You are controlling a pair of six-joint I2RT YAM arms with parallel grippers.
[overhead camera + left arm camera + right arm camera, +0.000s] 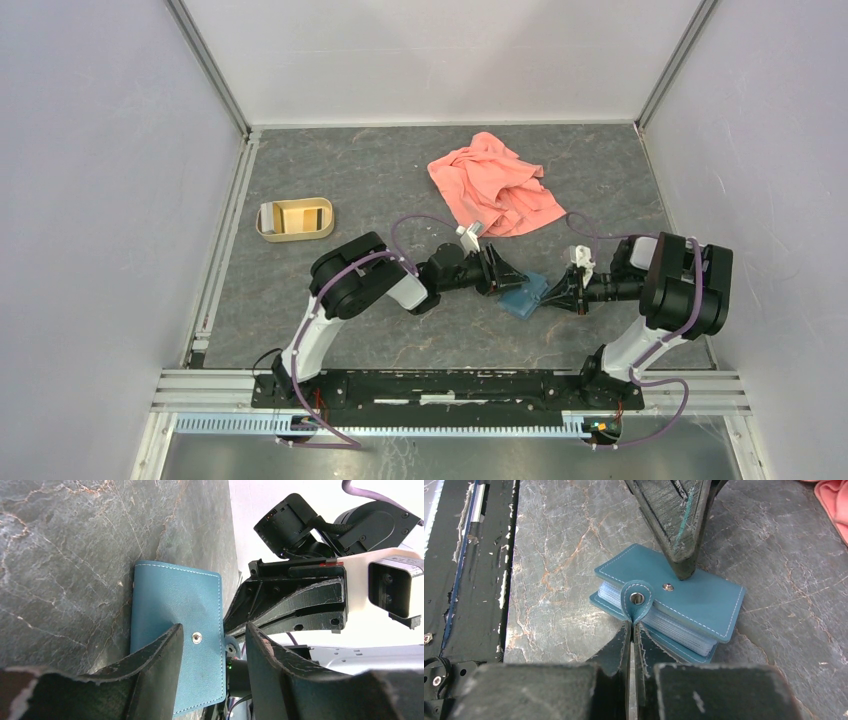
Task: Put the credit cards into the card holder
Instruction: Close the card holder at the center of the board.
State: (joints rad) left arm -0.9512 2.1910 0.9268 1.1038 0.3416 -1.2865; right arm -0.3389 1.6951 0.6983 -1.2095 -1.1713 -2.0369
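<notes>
The right gripper [632,626] is closed, with the holder's [704,605] snap tab [638,600] pinched between its 2 fingers. The tab is judged to be gripped so that the cover can be peeled up, the tab being one loose edge the holder offers.

The left gripper [212,631] is held with its fingers apart. 1 finger [167,645] is set down on the cover just beside the stud [198,638], while the other hangs past the holder's edge. This finger appears to serve as a weight, so that the holder is not dragged across the table [400,170] when the tab is pulled. The tab is already undone from the stud. The cover lies nearly flat over a stack of pale sleeves.

The holder lies flat between the 2 grippers, towards the near edge and right of the middle.

The cards [306,215] are seen in a tray [294,236] near the left edge, well apart from the holder. None has been taken out. A cloth [495,185] is crumpled towards the far edge.

Opening is judged to be the step in hand, with loading not yet begun. A slip of the tab from the fingers is the likeliest fault.
</notes>
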